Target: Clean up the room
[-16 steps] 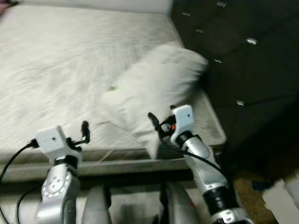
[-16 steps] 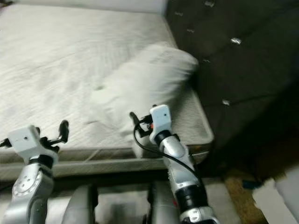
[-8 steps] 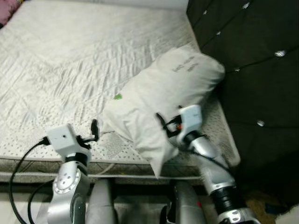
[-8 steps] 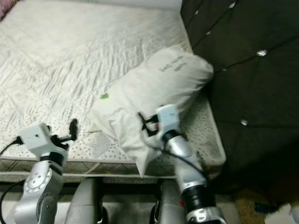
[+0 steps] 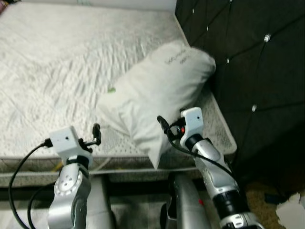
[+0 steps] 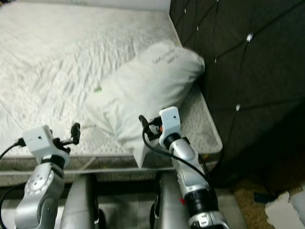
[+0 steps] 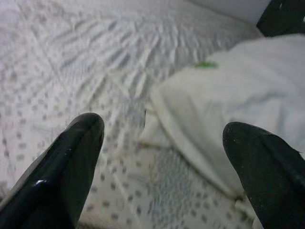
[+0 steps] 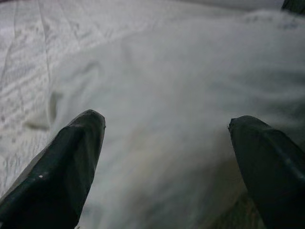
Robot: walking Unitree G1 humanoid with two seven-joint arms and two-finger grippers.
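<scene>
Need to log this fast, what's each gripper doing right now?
Left gripper: open, empty, over the mattress.
Right gripper: open, empty, at the pillow.

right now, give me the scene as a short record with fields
surface: bare mattress
item: white pillow, lying slanted at the mattress's right end, its lower corner hanging over the front edge
backdrop: dark tufted headboard at right
left gripper: open, over the mattress beside the pillow
right gripper: open, facing the pillow
floor: white scrap at lower right

We look down at a white pillow [image 5: 155,90] on a bare mattress [image 5: 52,71].
It leans against the dark tufted headboard [image 5: 248,62], our two arms raised before it.
</scene>
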